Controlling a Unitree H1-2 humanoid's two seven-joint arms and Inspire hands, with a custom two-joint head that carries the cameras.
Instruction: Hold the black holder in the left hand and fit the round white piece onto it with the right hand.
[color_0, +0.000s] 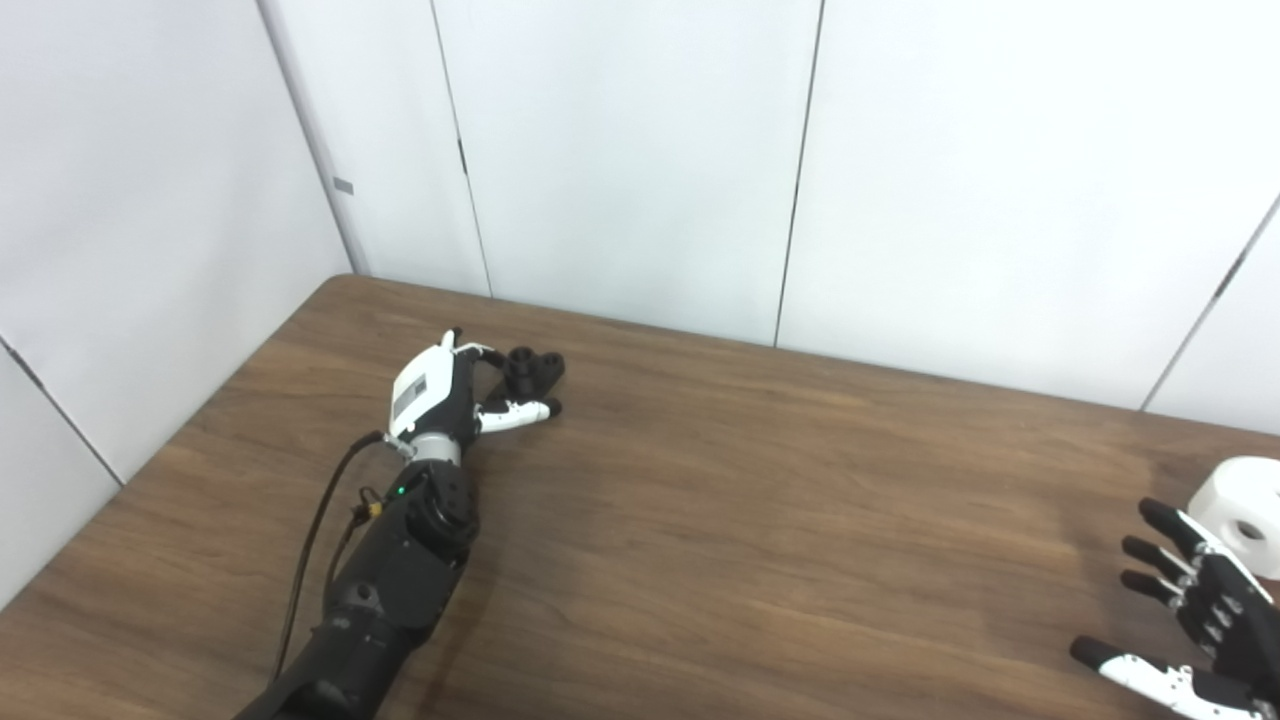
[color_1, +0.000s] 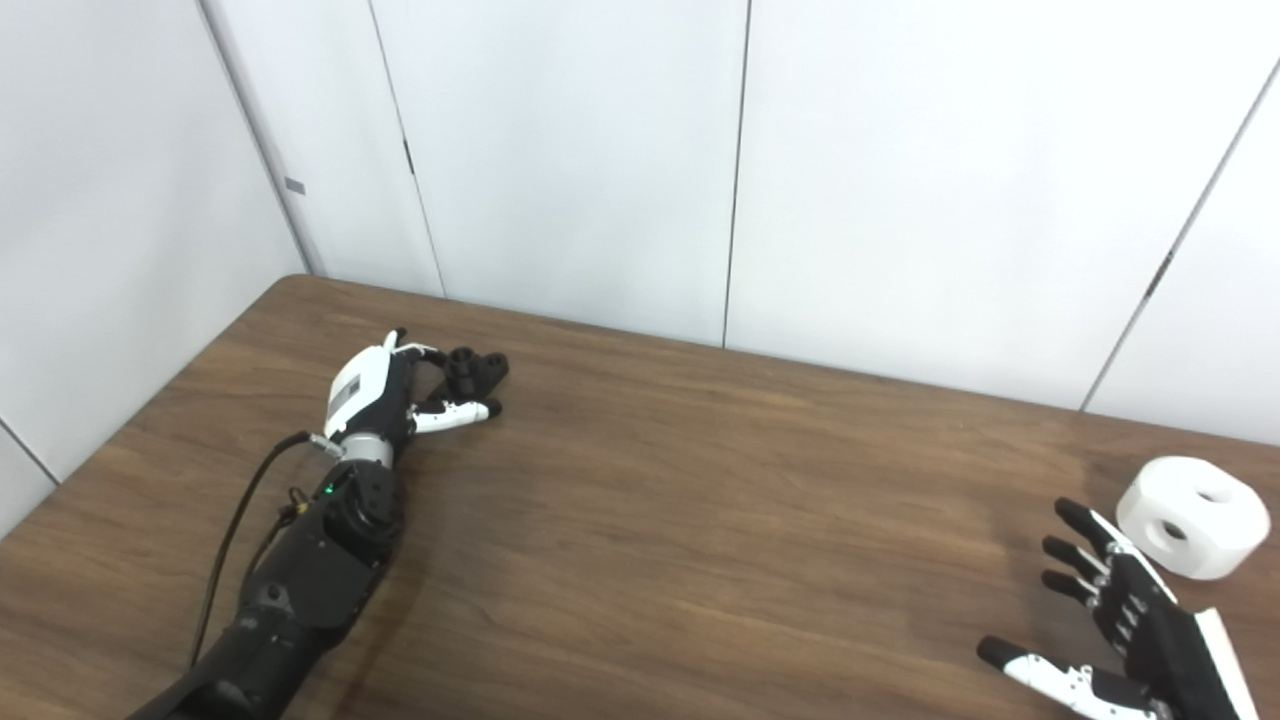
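Note:
The black holder (color_0: 533, 370) stands on the wooden table (color_0: 750, 500) at the far left. My left hand (color_0: 440, 388) lies on the table beside it, with its fingers spread behind the holder and its thumb in front; the hand looks open and not closed on it. The round white piece (color_1: 1192, 516), a thick disc with holes, sits on the table at the right edge. My right hand (color_1: 1120, 625) is open, fingers spread, just to the near left of the white piece and not touching it.
White wall panels (color_0: 640, 160) stand close behind the table's far edge and along its left side. A black cable (color_0: 310, 540) runs along my left forearm. The wide middle of the table shows only bare wood.

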